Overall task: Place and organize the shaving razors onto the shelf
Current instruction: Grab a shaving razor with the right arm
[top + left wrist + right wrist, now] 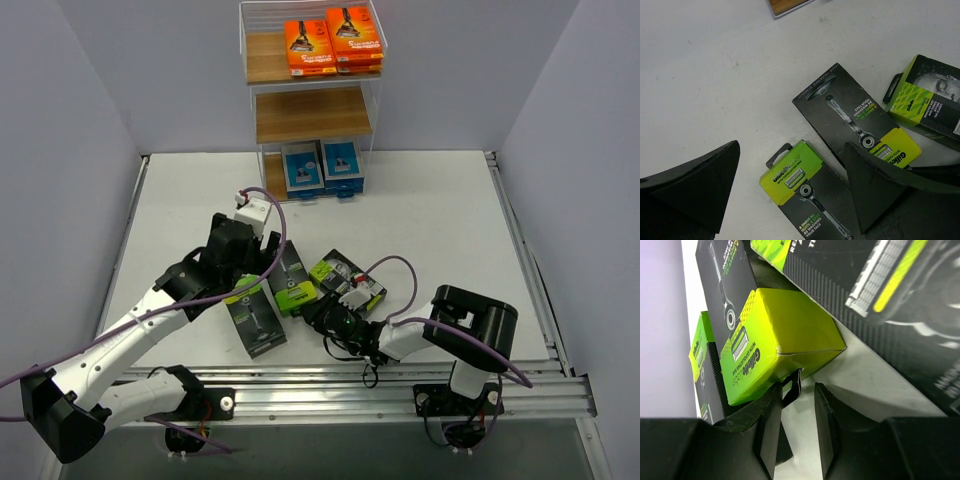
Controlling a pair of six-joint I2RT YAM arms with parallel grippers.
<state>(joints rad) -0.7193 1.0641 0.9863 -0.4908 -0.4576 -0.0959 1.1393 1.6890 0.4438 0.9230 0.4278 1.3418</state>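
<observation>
The shelf [312, 115] stands at the back, with orange razor packs [332, 45] on its top tier and blue-and-white packs [322, 168] on the bottom board. Three black packs with lime-green tops lie on the table. My left gripper [250, 272] is open high over them; one pack [805, 195] lies between its fingers and a second [850, 115] runs partly under the right finger [880, 185]. The third pack [930, 97] lies further right. My right gripper [797, 390] is narrowly open, with the black hang tab [793, 386] of a lime-topped pack [775, 335] between its fingers.
The shelf's middle board holds nothing. White walls close in the table on three sides. A metal rail [380, 385] runs along the near edge. A corner of the shelf's bottom board [785, 5] shows in the left wrist view. Purple cables [395, 265] loop over the arms.
</observation>
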